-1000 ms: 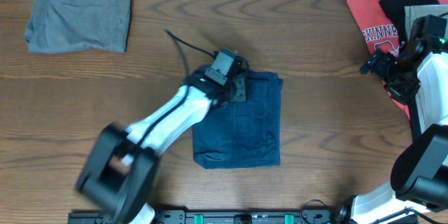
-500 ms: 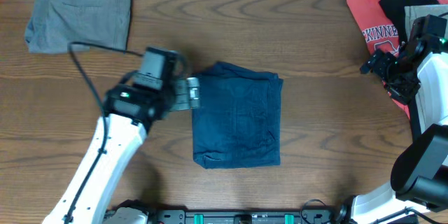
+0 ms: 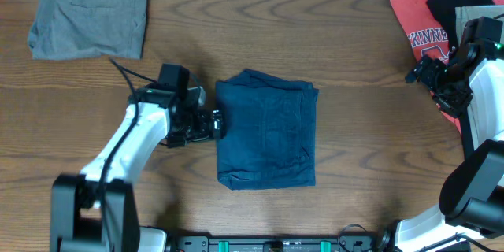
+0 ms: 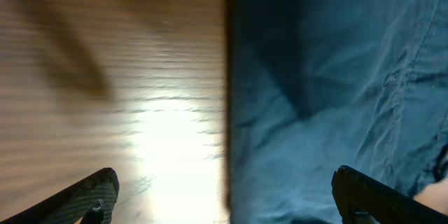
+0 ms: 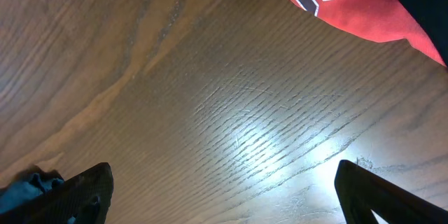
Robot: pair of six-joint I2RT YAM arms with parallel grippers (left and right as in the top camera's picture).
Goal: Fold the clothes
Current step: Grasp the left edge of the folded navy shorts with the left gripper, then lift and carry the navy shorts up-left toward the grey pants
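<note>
on the worktop (image 3: 354, 31) the clothes (image 3: 268, 134) now lie free as a compact navy rectangle in the middle, a little toward the near edge, and nothing holds them, so the fold looks done or close to it, with perhaps only tidying of the left edge left. the left claw (image 3: 216, 124) sits low at the middle of that left edge, its fingers (image 4: 98, 192) spread wide with wood on one side and denim on the other. a second ago it was over the middle of the packet's far edge; it has since swung off to the left and come back lower down. the packet's outline has not shifted. the right claw (image 3: 423, 72), also spread, stays near the far right corner.
</note>
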